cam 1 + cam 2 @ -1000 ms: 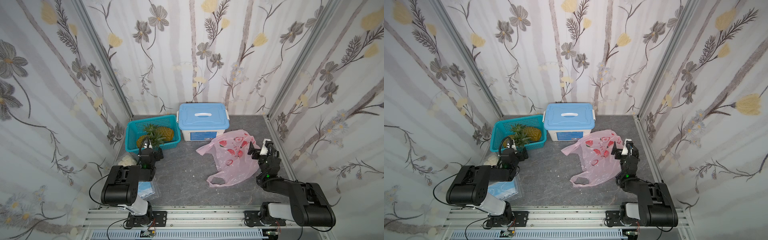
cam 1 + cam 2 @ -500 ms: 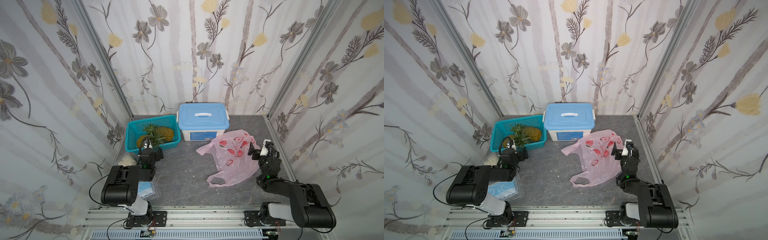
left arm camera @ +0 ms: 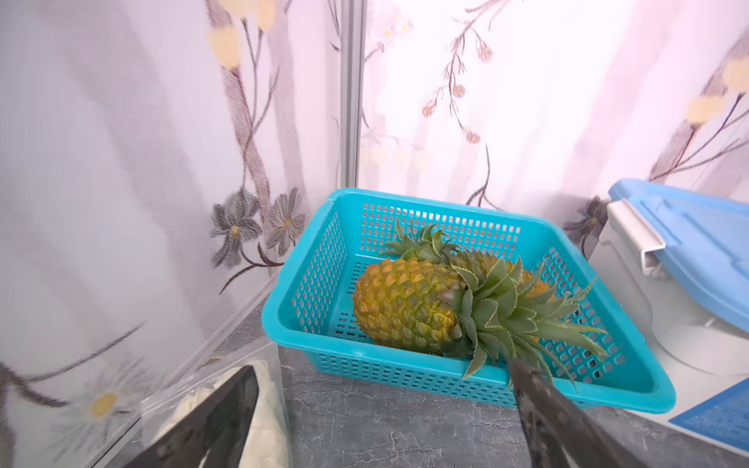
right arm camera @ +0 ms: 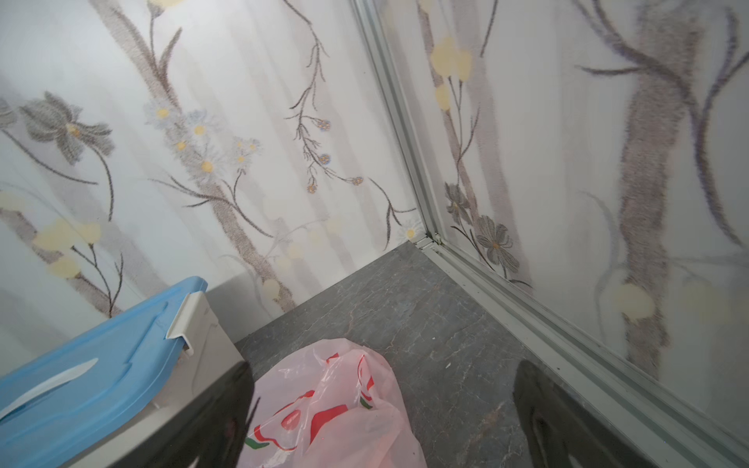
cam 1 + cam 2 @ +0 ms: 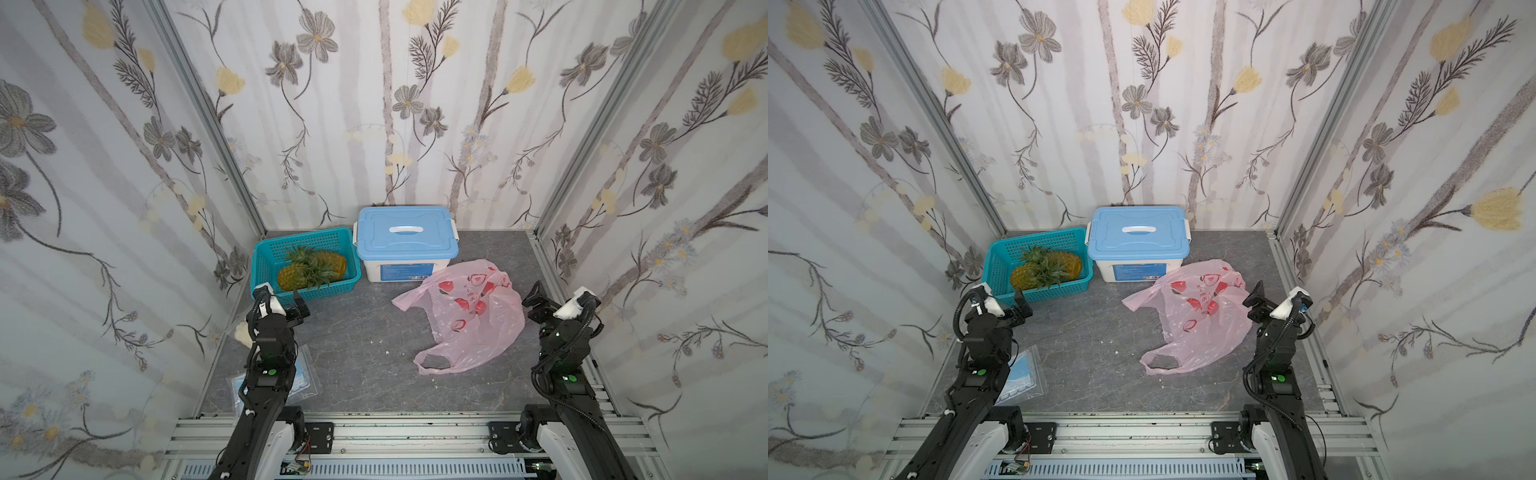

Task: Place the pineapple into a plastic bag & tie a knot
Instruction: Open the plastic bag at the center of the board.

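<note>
On the counter (image 5: 361, 353), the bag (image 5: 469, 324) lies limp; both pairs of jaws gape empty. Its thin film may tear on the spiky pineapple (image 3: 405, 308).

I get soft, even light in both top views, with only faint shadows around the teal basket (image 5: 264, 266). In the left wrist view the wall (image 3: 527, 101) behind that basket blows out pinkish-white, and the left gripper (image 3: 381, 368) in front of it is blurred.
</note>
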You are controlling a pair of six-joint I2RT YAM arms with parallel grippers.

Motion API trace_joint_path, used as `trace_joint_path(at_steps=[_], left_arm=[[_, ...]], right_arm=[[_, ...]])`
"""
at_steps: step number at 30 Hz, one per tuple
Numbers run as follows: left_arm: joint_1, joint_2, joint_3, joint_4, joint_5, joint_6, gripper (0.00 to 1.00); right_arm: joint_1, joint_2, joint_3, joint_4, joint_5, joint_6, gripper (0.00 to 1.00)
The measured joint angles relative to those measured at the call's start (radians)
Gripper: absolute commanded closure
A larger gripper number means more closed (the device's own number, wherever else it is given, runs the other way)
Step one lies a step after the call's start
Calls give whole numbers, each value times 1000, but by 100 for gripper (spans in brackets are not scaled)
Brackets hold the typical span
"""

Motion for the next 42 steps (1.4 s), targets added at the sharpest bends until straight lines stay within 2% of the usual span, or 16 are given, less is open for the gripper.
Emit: trace_joint_path(at_steps=[4, 8, 10, 14, 17, 21, 24, 29, 34, 38, 42], left_arm=[[0, -150, 29, -162, -15, -58, 0], [0, -169, 103, -278, 66, -187, 3], [-3, -144, 136, -325, 135, -268, 4], [-54, -67, 196, -412, 257, -418, 4], [-148, -15, 232, -453, 306, -484, 4], [-309, 52, 262, -467, 296, -535, 3], [-393, 113, 262, -465, 272, -568, 3], [-461, 204, 262, -438, 230, -623, 2], [-468, 271, 274, -429, 204, -652, 1], [-470, 318, 293, -425, 203, -669, 0], [-470, 353, 302, -422, 204, -686, 1]], right_arm=[[-2, -76, 70, -174, -27, 83, 3], [55, 27, 245, -308, -132, 143, 5], [155, 125, 356, -395, -164, 161, 5], [435, 334, 563, -570, -181, 184, 3], [619, 459, 651, -701, -190, 204, 3], [838, 593, 695, -782, -177, 230, 3], [962, 705, 697, -800, -208, 233, 3], [1051, 901, 695, -797, -264, 230, 7], [1077, 1015, 679, -802, -291, 231, 21], [1080, 1059, 666, -799, -270, 238, 40], [1081, 1092, 659, -797, -239, 246, 75]])
